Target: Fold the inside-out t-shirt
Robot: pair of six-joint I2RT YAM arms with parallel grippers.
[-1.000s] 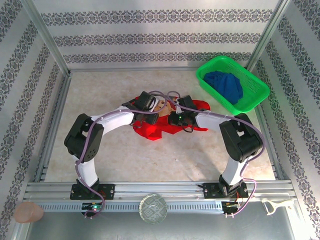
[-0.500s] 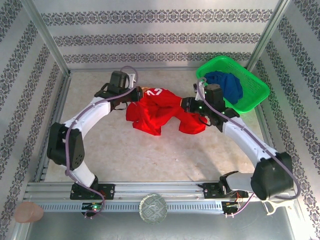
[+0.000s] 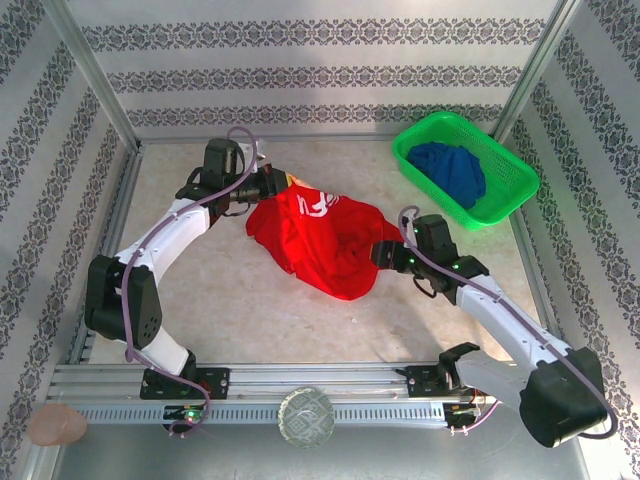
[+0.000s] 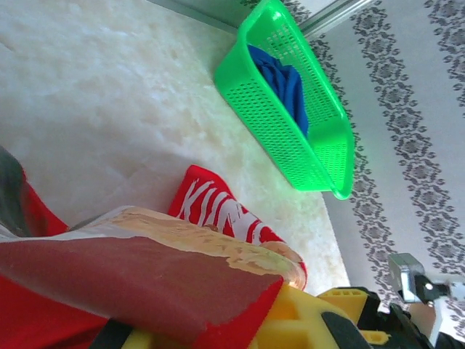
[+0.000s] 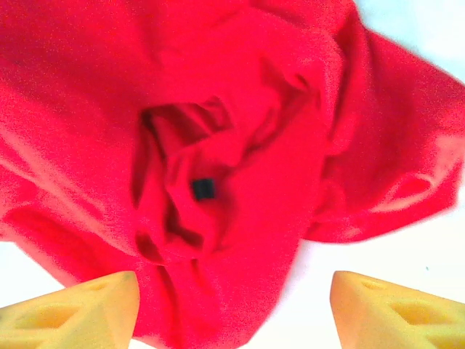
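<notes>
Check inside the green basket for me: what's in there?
A dark blue garment lies bunched inside the green basket, covering much of its floor. Green mesh shows around it. Whatever might lie beneath the garment is covered, so I cannot tell.

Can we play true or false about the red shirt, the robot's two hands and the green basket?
1. The left gripper is pinching the red t-shirt. True.
2. The right gripper is squeezing the red t-shirt too. False: its fingers stand apart with nothing between them, just beside the cloth.
3. The blue garment lies in the green basket. True.
4. The red t-shirt is folded into a neat, flat square. False: it is bunched up and wrinkled.
5. The green basket stands on top of the red t-shirt. False: it stands apart from it, in the far right corner of the table.
</notes>
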